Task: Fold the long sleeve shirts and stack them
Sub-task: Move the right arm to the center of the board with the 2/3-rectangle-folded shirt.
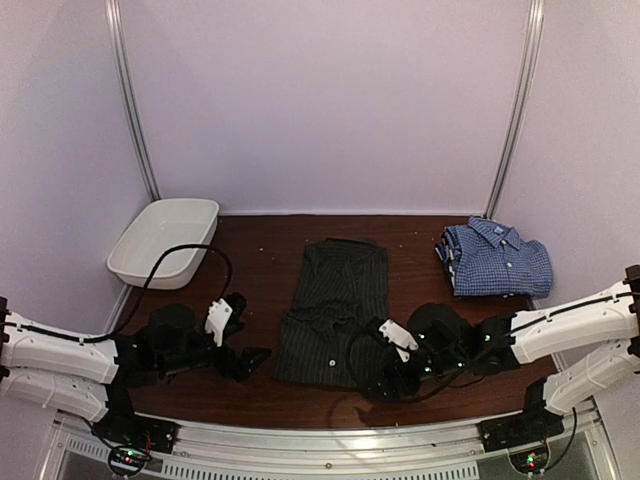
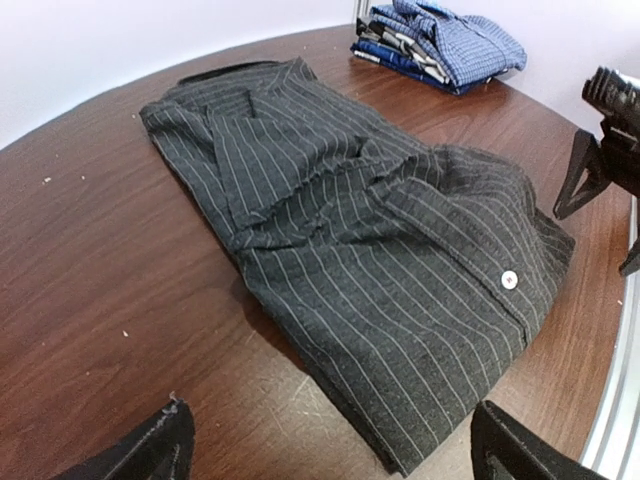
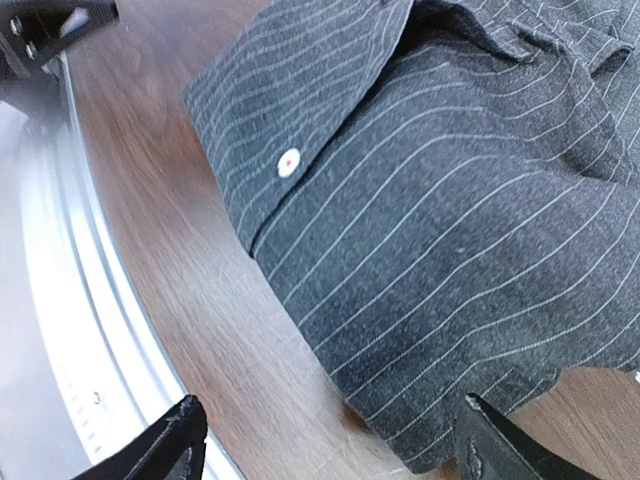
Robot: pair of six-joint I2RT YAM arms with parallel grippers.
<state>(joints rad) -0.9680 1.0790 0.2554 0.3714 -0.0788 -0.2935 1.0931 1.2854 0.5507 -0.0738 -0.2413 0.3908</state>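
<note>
Striped shirt (image 1: 335, 315): matt black woven cloth, thin pale stripes, softly creased. Its button (image 2: 508, 279): glossy white plastic.
Checked shirt (image 1: 497, 258), far right of it: matt blue-and-white cloth.
Tub (image 1: 150, 270), far left of it: smooth white plastic.
Surface (image 1: 270, 250) beneath it: dark wood grain, low sheen, fine scratches.
Rail (image 3: 60, 300) beside its hem: brushed silver metal.
Left fingers (image 2: 150, 450): matt black plastic.

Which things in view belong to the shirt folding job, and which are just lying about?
Job: black pinstriped shirt, centre; blue checked shirt, folded, far right.
Lying about: white tub, far left.
</note>
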